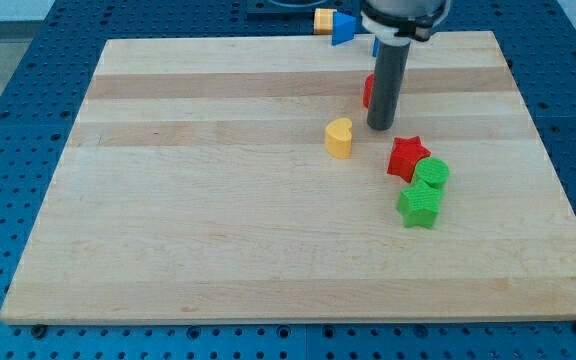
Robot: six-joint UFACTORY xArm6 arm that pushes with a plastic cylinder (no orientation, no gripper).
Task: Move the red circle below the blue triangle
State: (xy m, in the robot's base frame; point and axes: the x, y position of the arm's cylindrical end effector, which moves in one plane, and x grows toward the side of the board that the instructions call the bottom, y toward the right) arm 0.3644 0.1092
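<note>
Single camera view, looking down across a pale wooden board (218, 250) on a blue pegboard table (8, 100).

Standing upright near the board's top edge: the dark rod, my tip (380, 127) resting on the wood. No claw on this rig, only the plain rod, so nothing spreading, pressing together or pinching.

Peeking out from behind the rod, on its left side just above my tip: the red circle (367, 90), mostly hidden, seemingly touching the rod or nearly so; exact contact impossible to tell.

Sitting above and left of my tip, at the board's top edge: the blue triangle (342, 28), with an orange block (322, 19) touching its left side.

Lying just left of and slightly below my tip: a yellow heart (339, 138). Lying below and right of my tip: a red star (406, 157), then a green block (431, 173) and a green star (419, 204) bunched together.

Judging handling: looking small, light, rigid, likely sliding easily on smooth wood. No gripping possible; pushing only. Being round, liable to slip sideways off the rod unless pushed through its centre. Best contact probably on its right side, nudging leftward to sit under the triangle.
</note>
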